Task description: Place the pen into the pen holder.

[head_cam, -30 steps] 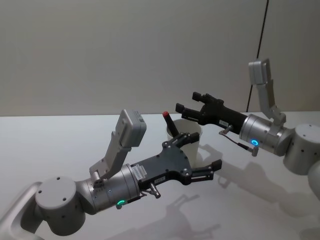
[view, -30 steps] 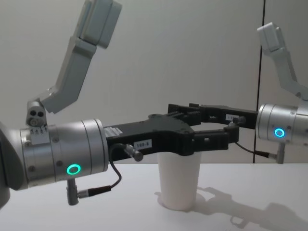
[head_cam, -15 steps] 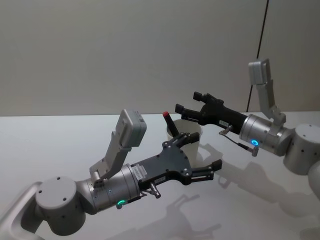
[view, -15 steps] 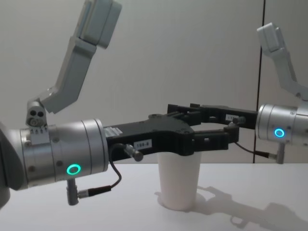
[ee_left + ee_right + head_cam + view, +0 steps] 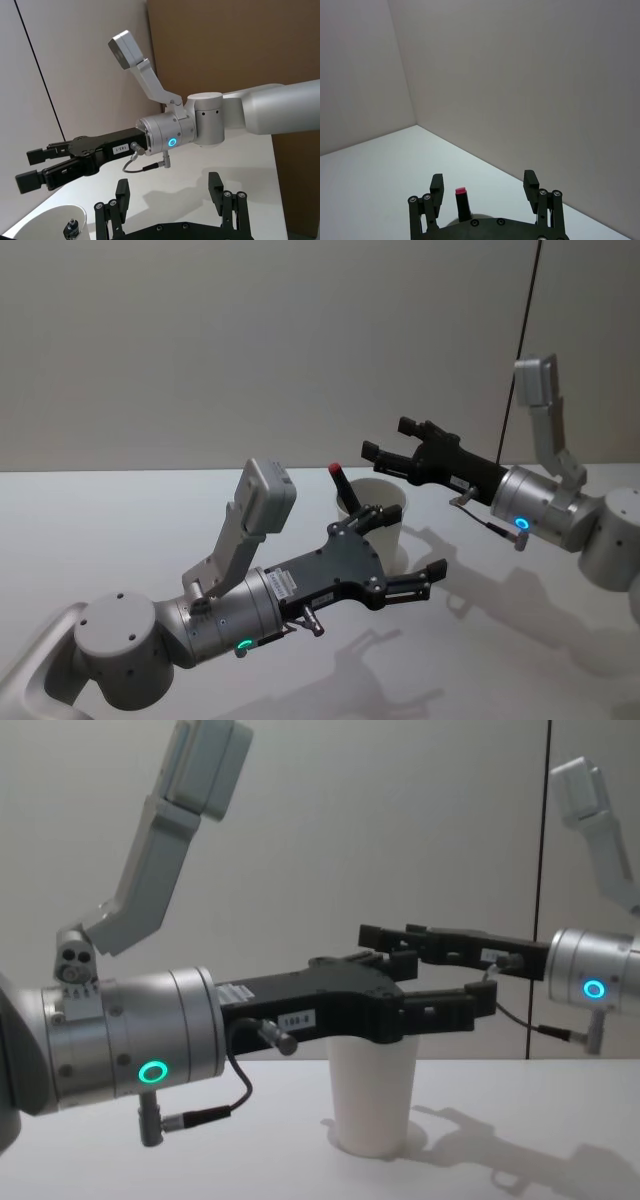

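We see the pen [image 5: 340, 486] standing in the cup [image 5: 378, 515]. Left pincer [image 5: 405, 548] released beside the cup; right pincer [image 5: 388, 440] released above it.

The right gripper [image 5: 391, 441], fingers spread, now sits higher and farther back toward the table's [image 5: 120, 530] right edge, clear of the pen holder [image 5: 372, 508]; it seems slightly more tilted, though that is hard to judge.
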`<state>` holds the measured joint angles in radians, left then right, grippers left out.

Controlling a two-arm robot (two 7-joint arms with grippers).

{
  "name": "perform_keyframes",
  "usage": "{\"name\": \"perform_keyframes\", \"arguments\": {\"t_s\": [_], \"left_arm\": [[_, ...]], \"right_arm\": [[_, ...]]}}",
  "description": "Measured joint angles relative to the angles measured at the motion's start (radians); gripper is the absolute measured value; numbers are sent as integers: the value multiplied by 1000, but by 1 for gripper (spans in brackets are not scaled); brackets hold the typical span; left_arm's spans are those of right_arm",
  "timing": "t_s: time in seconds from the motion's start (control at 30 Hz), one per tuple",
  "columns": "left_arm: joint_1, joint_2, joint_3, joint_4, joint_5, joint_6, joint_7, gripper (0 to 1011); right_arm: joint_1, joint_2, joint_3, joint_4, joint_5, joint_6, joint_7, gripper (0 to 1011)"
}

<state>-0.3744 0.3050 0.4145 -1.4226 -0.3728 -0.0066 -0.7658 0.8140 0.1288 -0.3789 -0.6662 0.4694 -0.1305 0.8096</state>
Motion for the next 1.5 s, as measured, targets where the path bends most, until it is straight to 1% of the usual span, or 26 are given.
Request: {"name": "perform_keyframes", "arguments": {"t_s": [0.1, 0.23, 0.27, 0.37, 0.57, 0.6, 0.7, 0.77, 0.83, 0.87, 1.0, 1.1, 1.13, 1.17, 1.23, 1.33, 1.37, 1.5], "left_arm": [[0, 0, 0, 0, 0, 0, 0, 1000], [0, 0, 0, 0, 0, 0, 0, 1000], [0, 0, 0, 0, 0, 0, 0, 1000], [0, 0, 0, 0, 0, 0, 0, 1000], [0, 0, 0, 0, 0, 0, 0, 1000], [0, 0, 0, 0, 0, 0, 0, 1000], [0, 0, 0, 0, 0, 0, 0, 1002], [0, 0, 0, 0, 0, 0, 0, 1000], [0, 0, 0, 0, 0, 0, 0, 1000], [0, 0, 0, 0, 0, 0, 0, 1002], [0, 0, 0, 0, 0, 0, 0, 1000], [0, 0, 0, 0, 0, 0, 0, 1000], [0, 0, 0, 0, 0, 0, 0, 1000], [0, 0, 0, 0, 0, 0, 0, 1000], [0, 0, 0, 0, 0, 0, 0, 1000], [0, 0, 0, 0, 0, 0, 0, 1000], [0, 0, 0, 0, 0, 0, 0, 1002], [0, 0, 0, 0, 0, 0, 0, 1002]], "right_arm": [[-13, 9, 7, -27, 2, 8, -4, 1002], [-40, 28, 18, -83, 6, 26, -13, 1001], [-40, 28, 18, -83, 6, 26, -13, 1002], [-70, 47, 27, -142, 11, 45, -26, 1002], [-118, 76, 41, -231, 22, 73, -49, 1002], [-134, 86, 45, -260, 25, 80, -57, 1002], [-155, 98, 51, -296, 30, 90, -71, 1002], [-185, 116, 58, -344, 37, 101, -91, 1001], [-192, 120, 60, -355, 38, 102, -94, 1001], [-208, 129, 64, -380, 43, 108, -107, 1001], [-252, 155, 74, -444, 55, 120, -142, 1002], [-274, 166, 79, -473, 61, 124, -159, 1002], [-290, 175, 82, -495, 66, 127, -173, 1001], [-290, 175, 82, -495, 66, 127, -173, 1001], [-319, 191, 88, -533, 74, 133, -200, 1002], [-342, 204, 93, -562, 80, 136, -219, 1002], [-358, 212, 95, -583, 86, 139, -235, 1002], [-394, 230, 101, -626, 98, 145, -269, 1001]]}}
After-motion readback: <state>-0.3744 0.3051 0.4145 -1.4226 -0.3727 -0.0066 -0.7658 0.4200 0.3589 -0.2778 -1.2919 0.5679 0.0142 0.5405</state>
